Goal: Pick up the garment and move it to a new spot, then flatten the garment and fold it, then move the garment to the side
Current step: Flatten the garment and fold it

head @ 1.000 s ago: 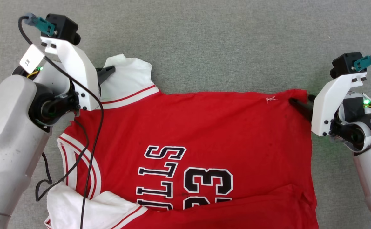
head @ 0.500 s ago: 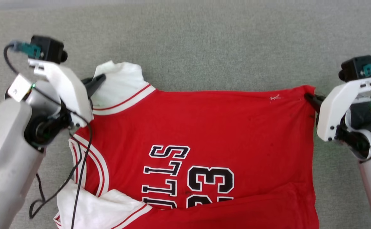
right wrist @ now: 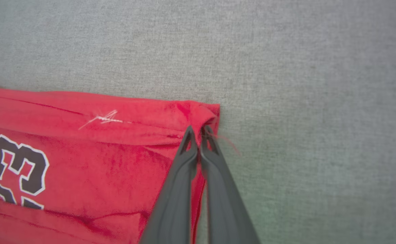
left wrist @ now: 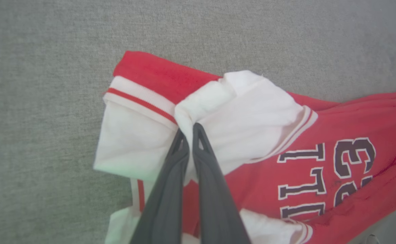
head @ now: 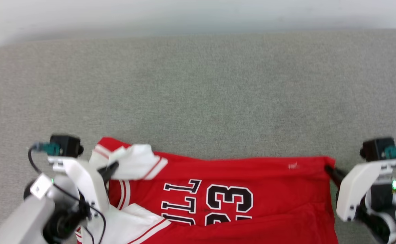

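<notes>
The garment (head: 252, 176), a red jersey with white sleeves and black lettering, lies on grey cloth at the bottom of the head view, its far edge raised and folding towards me. My left gripper (head: 114, 166) is shut on the white sleeve (left wrist: 238, 112), which bunches at the fingertips. My right gripper (head: 327, 167) is shut on the garment's red hem corner (right wrist: 204, 117). Both hold the far edge, one at each end. The near part of the garment runs off the bottom of the view.
Grey fabric surface (head: 198, 95) stretches wide beyond the garment, ending at a pale edge (head: 198, 20) at the top of the head view. My pale forearms sit at the lower left and lower right corners.
My right gripper has shut on the hem corner. Both grippers have moved the far edge, and the sleeve has folded over the chest. The head camera has tilted, showing more surface beyond.
</notes>
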Motion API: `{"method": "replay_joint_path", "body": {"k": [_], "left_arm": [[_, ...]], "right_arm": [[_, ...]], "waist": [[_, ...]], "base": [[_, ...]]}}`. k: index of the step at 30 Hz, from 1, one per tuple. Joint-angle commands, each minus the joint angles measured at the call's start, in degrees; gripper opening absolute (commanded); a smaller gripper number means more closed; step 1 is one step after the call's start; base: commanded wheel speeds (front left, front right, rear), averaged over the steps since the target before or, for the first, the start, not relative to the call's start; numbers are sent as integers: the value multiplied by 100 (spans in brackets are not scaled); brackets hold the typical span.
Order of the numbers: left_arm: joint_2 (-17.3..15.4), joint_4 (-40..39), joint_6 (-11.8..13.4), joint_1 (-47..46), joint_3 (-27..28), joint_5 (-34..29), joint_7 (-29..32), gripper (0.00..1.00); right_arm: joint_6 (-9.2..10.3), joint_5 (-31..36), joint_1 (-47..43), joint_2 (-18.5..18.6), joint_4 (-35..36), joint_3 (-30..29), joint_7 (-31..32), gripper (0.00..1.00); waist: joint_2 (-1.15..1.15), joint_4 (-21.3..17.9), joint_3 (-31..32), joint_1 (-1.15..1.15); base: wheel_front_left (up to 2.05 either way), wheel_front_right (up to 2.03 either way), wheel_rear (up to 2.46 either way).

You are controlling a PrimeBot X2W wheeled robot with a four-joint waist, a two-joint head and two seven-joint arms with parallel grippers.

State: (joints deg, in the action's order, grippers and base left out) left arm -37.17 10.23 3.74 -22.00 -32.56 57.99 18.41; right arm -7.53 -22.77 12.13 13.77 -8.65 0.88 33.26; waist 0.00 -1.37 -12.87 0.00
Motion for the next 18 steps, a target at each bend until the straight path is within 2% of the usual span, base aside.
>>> {"method": "replay_joint_path", "body": {"k": [1,8,14,15,16,17,18], "left_arm": [[1,-53,75,180,33,45,-50,0],[62,-316,442,1211,78,355,-273,0],[227,-274,534,1643,78,508,-455,0],[273,-246,521,1692,55,534,-467,0],[300,-210,508,1715,42,525,-498,9],[333,-161,498,1726,35,524,-535,34],[383,-116,486,1758,17,553,-544,54]], "right_arm": [[8,2,-176,-54,60,-50,-22,0],[8,51,-1005,-311,216,-263,3,0],[8,70,-1449,-514,139,-326,-69,0],[8,69,-1502,-541,113,-315,-118,36],[8,39,-1564,-587,63,-312,-139,100],[8,32,-1606,-612,24,-310,-182,100],[8,45,-1631,-631,-1,-305,-233,100]], "waist": [[0,49,107,0],[0,76,356,0],[0,80,418,0],[0,73,423,0],[0,65,433,0],[0,57,445,0],[0,46,459,0]], "base": [[0,0,0],[0,0,0],[0,0,0],[0,0,0],[0,0,0],[0,0,0],[0,0,0]]}}
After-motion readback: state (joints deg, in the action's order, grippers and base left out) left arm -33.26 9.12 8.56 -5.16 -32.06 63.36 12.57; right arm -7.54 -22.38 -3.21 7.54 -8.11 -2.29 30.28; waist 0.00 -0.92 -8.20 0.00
